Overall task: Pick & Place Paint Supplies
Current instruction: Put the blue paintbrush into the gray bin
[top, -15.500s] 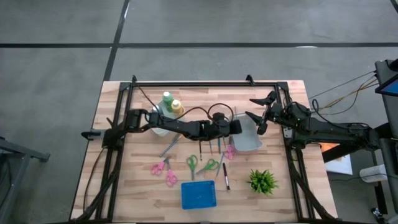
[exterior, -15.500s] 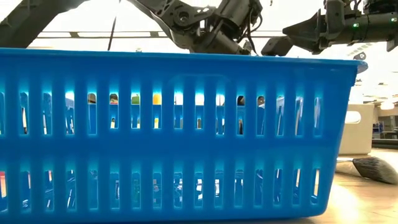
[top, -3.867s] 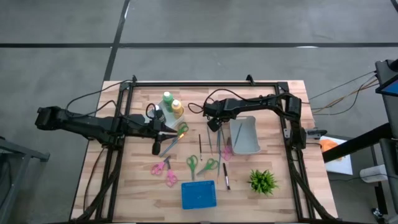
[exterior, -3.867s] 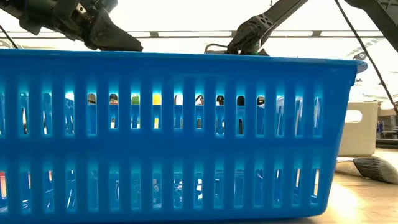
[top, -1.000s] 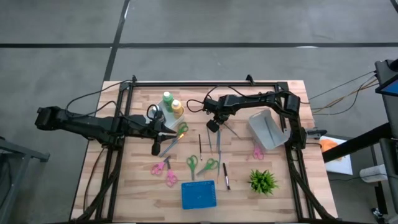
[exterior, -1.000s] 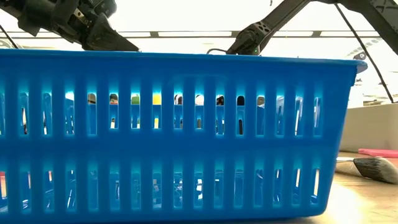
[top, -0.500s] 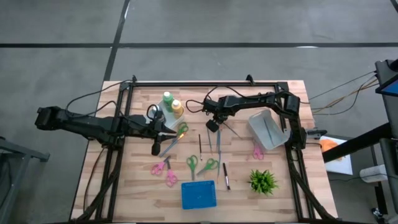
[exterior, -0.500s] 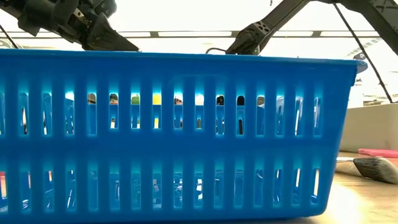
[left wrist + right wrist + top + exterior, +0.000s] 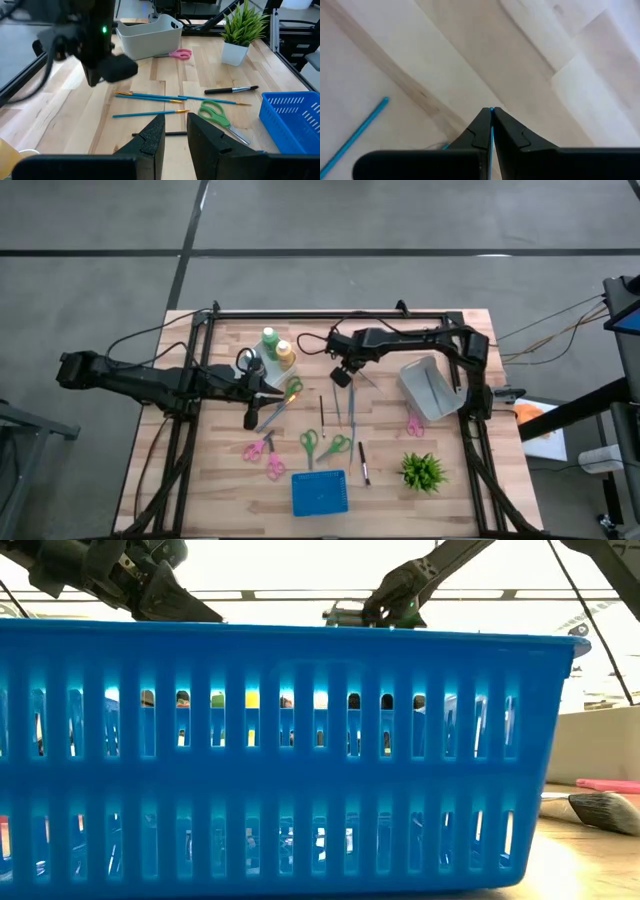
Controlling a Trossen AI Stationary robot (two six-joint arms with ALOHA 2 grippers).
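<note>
Pale wooden planks make up the table top (image 9: 200, 480), framed by black rails. The right gripper (image 9: 490, 122) hangs above the table's middle, at about 12 o'clock from the loose brushes, its 2 dark fingers (image 9: 479, 131) clenched on a thin blue-handled brush (image 9: 490, 134) whose tip pokes out between them. Bare wood lies beneath it, with another blue brush (image 9: 352, 136) off to one side.

The left gripper (image 9: 173, 131) sits at roughly 9 o'clock on the table, near the cluster of squeeze bottles: a green one (image 9: 269, 340) and a yellow-orange one (image 9: 285, 353) stand touching. Its fingers are parted by a narrow gap and hold nothing.

Ahead of it lie 4 thin blue brushes (image 9: 150, 96) and a dark-handled brush (image 9: 231, 90) flat on the wood, green scissors (image 9: 218, 114) just beside them. A grey plastic bin (image 9: 428, 387) stands tilted at 3 o'clock, pink scissors (image 9: 414, 423) near it. A blue slotted basket (image 9: 320, 493) sits at 6 o'clock, a small green potted plant (image 9: 422, 471) at 5 o'clock. Open wood remains along the 12 o'clock rail.
</note>
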